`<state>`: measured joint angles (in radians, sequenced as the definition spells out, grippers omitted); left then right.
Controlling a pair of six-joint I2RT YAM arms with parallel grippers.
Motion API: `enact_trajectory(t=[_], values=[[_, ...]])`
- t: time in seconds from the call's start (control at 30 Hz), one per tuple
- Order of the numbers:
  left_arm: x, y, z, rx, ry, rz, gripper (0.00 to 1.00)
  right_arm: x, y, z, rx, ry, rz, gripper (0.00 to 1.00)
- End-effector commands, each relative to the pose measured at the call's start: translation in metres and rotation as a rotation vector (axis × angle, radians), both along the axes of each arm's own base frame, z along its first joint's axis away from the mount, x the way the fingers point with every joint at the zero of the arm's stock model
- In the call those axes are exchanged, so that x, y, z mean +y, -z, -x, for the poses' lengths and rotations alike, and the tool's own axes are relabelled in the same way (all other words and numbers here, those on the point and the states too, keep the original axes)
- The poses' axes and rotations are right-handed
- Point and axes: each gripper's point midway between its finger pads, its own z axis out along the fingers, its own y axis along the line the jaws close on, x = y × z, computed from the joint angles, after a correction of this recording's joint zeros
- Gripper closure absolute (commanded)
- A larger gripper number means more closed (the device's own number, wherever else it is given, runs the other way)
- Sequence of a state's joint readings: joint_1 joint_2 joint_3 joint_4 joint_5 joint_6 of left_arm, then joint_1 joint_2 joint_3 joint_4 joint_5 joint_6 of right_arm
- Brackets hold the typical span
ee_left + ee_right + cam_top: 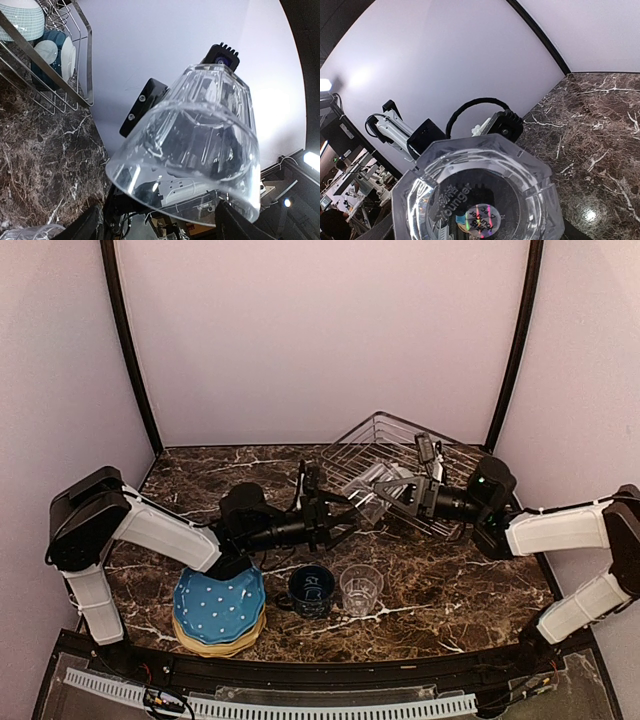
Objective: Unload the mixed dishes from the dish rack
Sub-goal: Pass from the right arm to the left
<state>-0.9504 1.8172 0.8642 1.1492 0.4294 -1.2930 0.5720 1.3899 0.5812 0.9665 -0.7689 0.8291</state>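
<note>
Glass (369,497) hangs over the worktop (450,580) lying 9-to-3 o'clock, mouth toward my left fingers (338,513), base toward my right fingers (404,493), both straddling it; which pair grips I cannot tell.

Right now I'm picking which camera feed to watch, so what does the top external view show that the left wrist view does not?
Only top external: the stack of plates and the navy mug standing on the table. Only left wrist: the raised tumbler close up, mouth toward the camera, plus a pale piece and a dark blue piece seen through the wires of the dish rack. Both: the dish rack, the raised tumbler and the marble table.
</note>
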Motion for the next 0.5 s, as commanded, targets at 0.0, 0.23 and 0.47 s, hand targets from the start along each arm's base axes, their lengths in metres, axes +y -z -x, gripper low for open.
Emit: enact_trajectory(t=[0.0,0.23,0.47], values=[[0.006,-0.057,0.001,-0.070,0.013,0.189,0.31,0.010,-0.004,0.010,-0.035,-0.030,-0.043,0.56],[0.010,-0.059,0.001,-0.079,0.000,0.203,0.36,0.005,-0.001,0.006,-0.023,-0.007,-0.048,0.58],[0.011,-0.057,0.001,-0.080,-0.005,0.199,0.36,-0.001,-0.018,0.006,-0.085,0.020,-0.033,0.58]])
